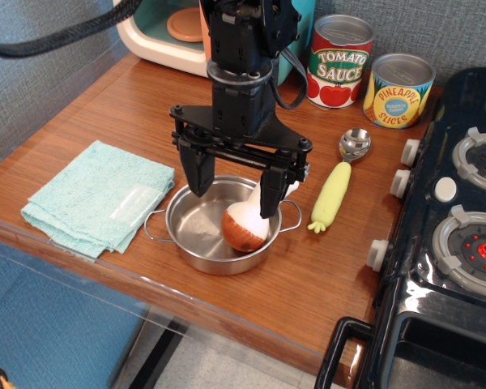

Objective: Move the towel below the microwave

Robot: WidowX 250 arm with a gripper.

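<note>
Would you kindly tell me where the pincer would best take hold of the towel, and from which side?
Probably from above, at the towel's right edge nearest the pot. It lies flat on the table, so only a top-down pinch of the rumpled folds gives purchase. The pincer hangs open over the pot.

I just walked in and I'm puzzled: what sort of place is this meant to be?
Probably a pretend kitchen on a wooden table: a black toy stove, tomato sauce can and steel pot suggest it.
</note>
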